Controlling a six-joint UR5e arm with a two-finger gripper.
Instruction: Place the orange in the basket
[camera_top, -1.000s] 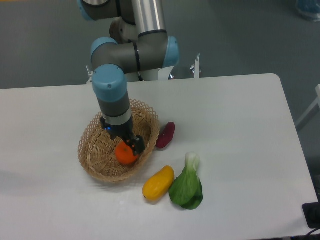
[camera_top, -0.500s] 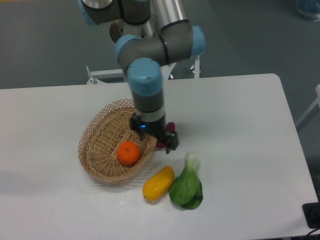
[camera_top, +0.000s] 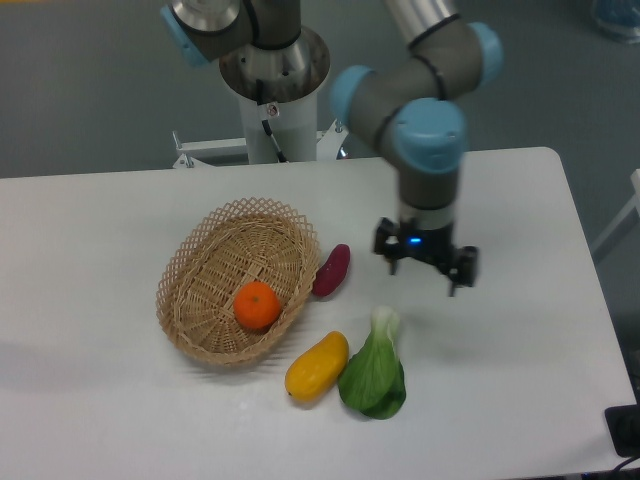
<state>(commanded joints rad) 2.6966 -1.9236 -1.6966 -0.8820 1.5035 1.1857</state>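
Note:
The orange (camera_top: 257, 305) is a small bright round fruit lying inside the basket (camera_top: 195, 255), an oval tan wicker basket with a lattice rim on the left half of the table. My gripper (camera_top: 426, 273) hangs above the table well to the right of the basket, past the purple vegetable. Its two fingers are spread apart and nothing is between them.
A dark purple vegetable (camera_top: 332, 270) lies against the basket's right side. A yellow-orange mango-like fruit (camera_top: 316, 367) and a green leafy bok choy (camera_top: 375, 368) lie in front of the basket. The robot's base (camera_top: 273, 85) stands behind the white table (camera_top: 520, 350).
The gripper let go of the orange in the basket, rose, and swung right across the table. The orange stays in the basket.

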